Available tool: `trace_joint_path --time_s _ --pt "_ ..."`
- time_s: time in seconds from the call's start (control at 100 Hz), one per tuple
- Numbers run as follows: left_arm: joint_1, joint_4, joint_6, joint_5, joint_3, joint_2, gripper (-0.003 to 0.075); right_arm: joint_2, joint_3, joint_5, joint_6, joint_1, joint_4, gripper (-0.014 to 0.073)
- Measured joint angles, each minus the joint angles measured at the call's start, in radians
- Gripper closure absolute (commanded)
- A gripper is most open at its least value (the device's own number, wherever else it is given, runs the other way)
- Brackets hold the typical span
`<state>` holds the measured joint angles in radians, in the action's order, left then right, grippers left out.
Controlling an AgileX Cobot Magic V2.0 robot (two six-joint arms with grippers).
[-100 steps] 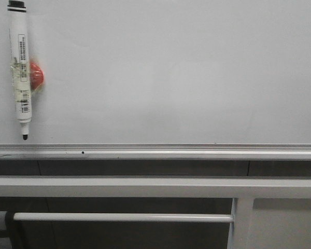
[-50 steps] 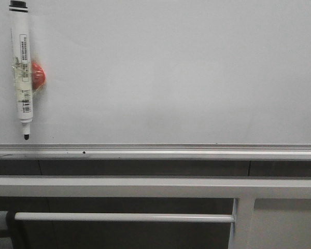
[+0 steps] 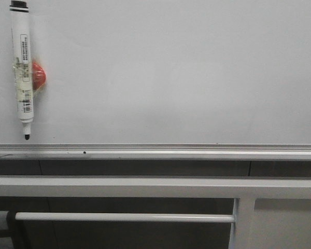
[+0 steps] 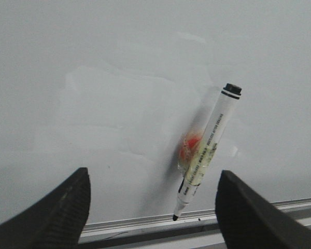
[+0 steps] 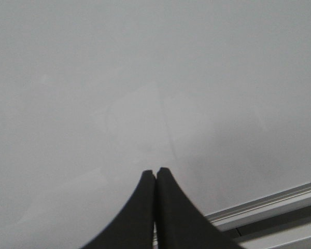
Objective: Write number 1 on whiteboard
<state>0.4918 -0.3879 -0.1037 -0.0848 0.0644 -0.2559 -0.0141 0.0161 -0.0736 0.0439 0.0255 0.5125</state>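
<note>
Spread wide and holding nothing, left gripper (image 4: 152, 207), its two dark fingers (image 4: 57, 207) standing well apart with the marker (image 4: 207, 150) seen between them, nearer the one finger than the other. Pressed shut on nothing, right gripper (image 5: 155, 207), tips meeting, facing bare board. Neither arm visible in the front view.

Stuck to the whiteboard (image 3: 176, 72), at its upper left in the front view, the marker (image 3: 22, 70): tip down, black cap end up, slightly slanted, apparently held there by a red magnet (image 3: 38, 77) with clear tape around the barrel. Tip just above the silver bottom rail (image 3: 155, 151), not touching it.

No number 1 on the board yet; only faint wiped smears and a tiny dark dot on the rail.

Step in hand, by judgement: taking the marker off the board. Best done by centring the open fingers on the barrel, closing above the taped magnet or across it squarely, matching the barrel's slant, then pulling straight away from the board to break the magnetic hold without dragging the tip across the white surface
</note>
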Motion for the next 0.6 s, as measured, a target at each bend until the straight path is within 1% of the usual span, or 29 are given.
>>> trace_joint_path --time_s 0.31,0.45,0.6 --pt "0.013 0.062 0.084 -0.145 -0.004 -0.136 0.0237 0.000 0.000 0.000 0.000 0.000 0.000 0.0657" --pt "0.087 0.113 0.123 -0.260 -0.022 -0.240 0.0237 0.000 0.000 0.000 0.000 0.000 0.000 0.0657" --pt "0.210 0.133 0.129 -0.388 -0.023 -0.367 0.0237 0.000 0.000 0.000 0.000 0.000 0.000 0.0657"
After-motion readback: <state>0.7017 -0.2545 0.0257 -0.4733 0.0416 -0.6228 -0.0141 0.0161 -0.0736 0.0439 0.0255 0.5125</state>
